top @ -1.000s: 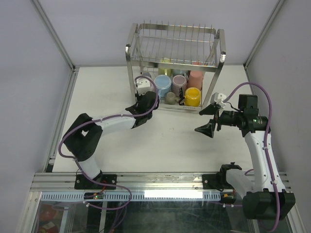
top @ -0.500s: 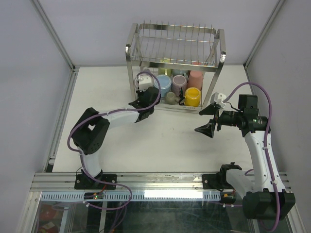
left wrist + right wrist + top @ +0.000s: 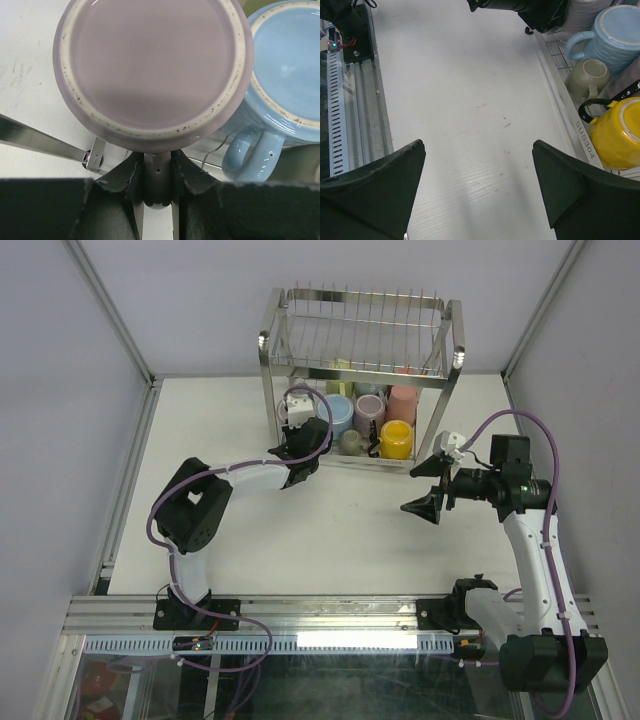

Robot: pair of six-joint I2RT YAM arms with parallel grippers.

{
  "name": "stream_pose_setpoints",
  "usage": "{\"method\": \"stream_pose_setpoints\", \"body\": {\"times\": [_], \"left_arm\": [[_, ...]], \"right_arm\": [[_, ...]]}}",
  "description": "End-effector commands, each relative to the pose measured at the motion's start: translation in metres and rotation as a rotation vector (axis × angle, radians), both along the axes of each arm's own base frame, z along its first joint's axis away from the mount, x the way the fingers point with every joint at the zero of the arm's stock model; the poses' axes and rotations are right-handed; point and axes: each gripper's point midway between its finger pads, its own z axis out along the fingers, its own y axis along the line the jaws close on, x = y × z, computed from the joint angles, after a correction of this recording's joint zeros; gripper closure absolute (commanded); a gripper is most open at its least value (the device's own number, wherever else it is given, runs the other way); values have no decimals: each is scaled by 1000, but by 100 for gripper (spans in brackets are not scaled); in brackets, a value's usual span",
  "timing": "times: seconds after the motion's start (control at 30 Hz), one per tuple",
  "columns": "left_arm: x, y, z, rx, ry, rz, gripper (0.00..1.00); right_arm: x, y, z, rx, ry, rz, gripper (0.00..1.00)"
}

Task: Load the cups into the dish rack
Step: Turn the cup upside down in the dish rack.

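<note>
Top external view: a two-tier steel wire dish rack (image 3: 267,344) stood at the far side of a white table (image 3: 330,530), with two robot arms reaching from the near edge. The lower tier held several mugs: a light blue mug (image 3: 336,415), a pink mug (image 3: 403,403), a yellow mug (image 3: 397,438) and a small grey-beige mug (image 3: 352,442) at the front. The left gripper (image 3: 297,443) was at the rack's front left corner, just beside the light blue mug. The right gripper (image 3: 428,485) hung over the table off the rack's front right corner, well apart from the mugs.

Left wrist view: the left gripper (image 3: 157,167) was pinching the handle of a mauve mug (image 3: 152,70), which was turned base toward the camera. The light blue mug (image 3: 287,75) sat just to its right, also base up, handle facing the camera. A steel bar of the rack crossed below left. Whether the mauve mug was resting on the wires could not be told.

Right wrist view: the right gripper (image 3: 477,147) had its fingers (image 3: 375,190) spread wide over bare table, holding nothing. The rack's edge (image 3: 570,110) ran along the right, with the yellow mug (image 3: 620,132), the small grey-beige mug (image 3: 585,77) and the light blue mug (image 3: 620,35) inside it.
</note>
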Motion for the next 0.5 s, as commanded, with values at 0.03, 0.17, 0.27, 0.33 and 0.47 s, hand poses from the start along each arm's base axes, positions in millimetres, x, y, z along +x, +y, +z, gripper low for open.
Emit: {"method": "stream_pose_setpoints", "body": {"times": [0.03, 0.17, 0.27, 0.33, 0.47], "left_arm": [[14, -31, 58, -173, -125, -75, 100], [4, -33, 67, -178, -130, -134, 100], [-1, -32, 73, -183, -141, -157, 100], [-3, -32, 73, -180, -140, -171, 100], [-3, -38, 65, -177, -111, -200, 100]], "right_arm": [[0, 1, 10, 5, -53, 12, 9], [0, 1, 10, 7, -50, 13, 9], [0, 2, 10, 9, -51, 15, 9], [0, 2, 10, 10, -50, 15, 9], [-1, 2, 11, 11, -52, 17, 9]]}}
